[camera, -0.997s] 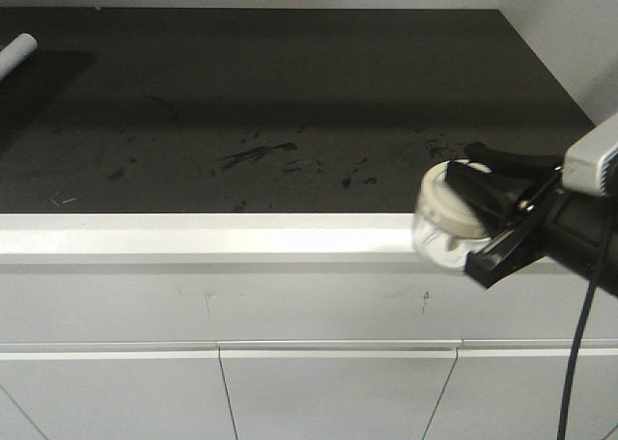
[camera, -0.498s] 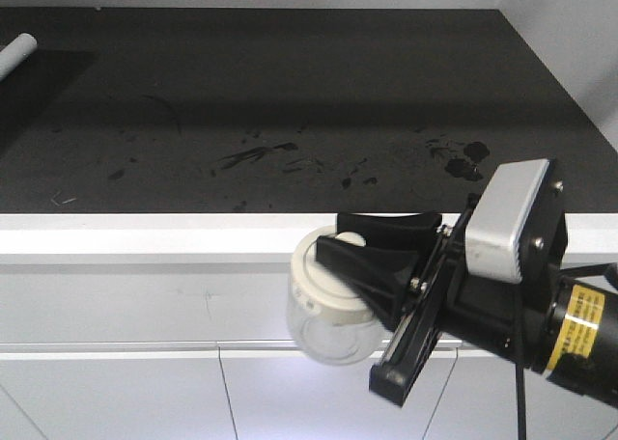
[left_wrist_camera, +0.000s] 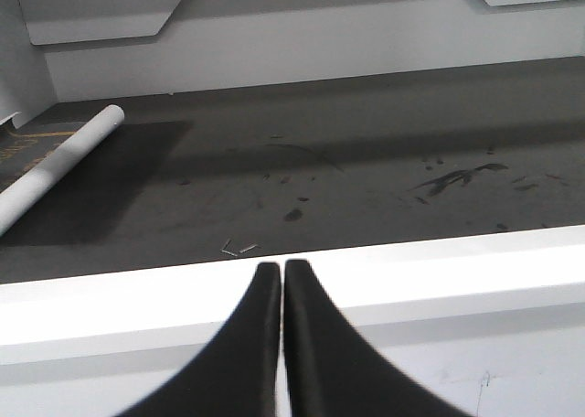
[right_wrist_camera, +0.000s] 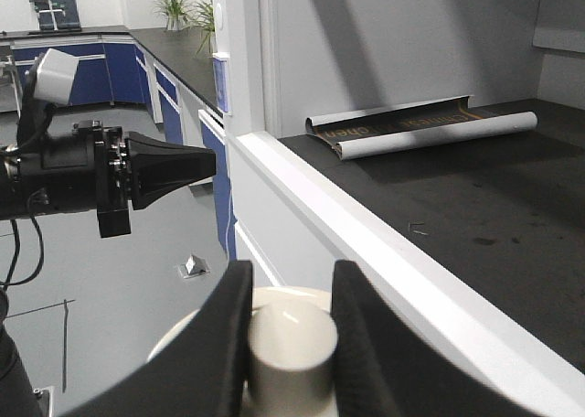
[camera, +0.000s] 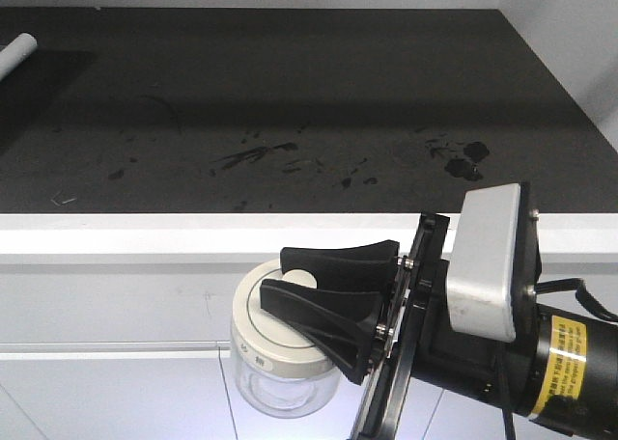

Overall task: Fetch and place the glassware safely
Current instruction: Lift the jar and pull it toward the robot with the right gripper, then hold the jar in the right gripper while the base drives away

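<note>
One glass jar (camera: pixel 282 387) hung at the front view's 6 o'clock, below the counter edge (camera: pixel 145 235), the right gripper (camera: pixel 285 273) pinching only its lid knob (camera: pixel 303 280), left gripper (left_wrist_camera: pixel 281 271) closed on nothing; a loose lid could let the glass body drop and shatter.

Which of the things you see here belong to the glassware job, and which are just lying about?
Job: small clear glass jar with cream-white knobbed lid, gripped by its knob in the right claw.
Lying about: white cylindrical tube on the black countertop; dark smudges there.
</note>
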`<state>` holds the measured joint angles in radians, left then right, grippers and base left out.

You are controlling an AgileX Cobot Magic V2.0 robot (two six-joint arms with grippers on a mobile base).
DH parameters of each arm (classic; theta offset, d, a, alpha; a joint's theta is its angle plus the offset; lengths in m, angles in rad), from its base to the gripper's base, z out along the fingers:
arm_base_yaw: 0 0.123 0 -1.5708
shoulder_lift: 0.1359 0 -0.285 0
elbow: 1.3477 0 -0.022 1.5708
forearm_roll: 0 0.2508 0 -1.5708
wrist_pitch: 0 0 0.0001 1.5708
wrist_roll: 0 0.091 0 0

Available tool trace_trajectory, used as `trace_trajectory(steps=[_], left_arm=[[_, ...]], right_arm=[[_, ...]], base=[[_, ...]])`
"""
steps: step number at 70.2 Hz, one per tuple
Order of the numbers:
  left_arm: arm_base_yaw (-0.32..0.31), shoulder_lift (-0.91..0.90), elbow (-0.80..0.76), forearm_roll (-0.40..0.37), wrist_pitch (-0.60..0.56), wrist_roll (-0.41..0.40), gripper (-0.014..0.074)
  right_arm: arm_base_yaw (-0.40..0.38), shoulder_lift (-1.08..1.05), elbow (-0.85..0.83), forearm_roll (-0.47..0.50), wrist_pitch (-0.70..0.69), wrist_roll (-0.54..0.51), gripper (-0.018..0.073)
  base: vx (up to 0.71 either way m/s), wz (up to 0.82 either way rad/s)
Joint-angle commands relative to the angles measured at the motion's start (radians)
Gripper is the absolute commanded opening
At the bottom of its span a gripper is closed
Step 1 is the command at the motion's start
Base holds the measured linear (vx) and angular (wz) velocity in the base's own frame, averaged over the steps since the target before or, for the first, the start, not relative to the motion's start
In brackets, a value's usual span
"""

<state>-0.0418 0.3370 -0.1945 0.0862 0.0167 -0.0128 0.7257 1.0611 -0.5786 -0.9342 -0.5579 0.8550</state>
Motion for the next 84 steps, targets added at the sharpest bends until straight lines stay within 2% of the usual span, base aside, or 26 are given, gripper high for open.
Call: trace_trajectory(steps=[1,84], left_arm=[[-0.008,0.007,-0.027,-0.009,-0.069,-0.006,-0.0007],[-0.008,0.007,-0.027,-0.009,-0.069,-0.006,-0.0007]], right_arm=[[0.002,-0.021,-0.039,0.04,-0.085,-0.009,-0.0002],[0.001,-0.021,-0.038,0.039,-0.082,-0.009,0.0]], base=[[0.0,0.0],[0.0,0.01]])
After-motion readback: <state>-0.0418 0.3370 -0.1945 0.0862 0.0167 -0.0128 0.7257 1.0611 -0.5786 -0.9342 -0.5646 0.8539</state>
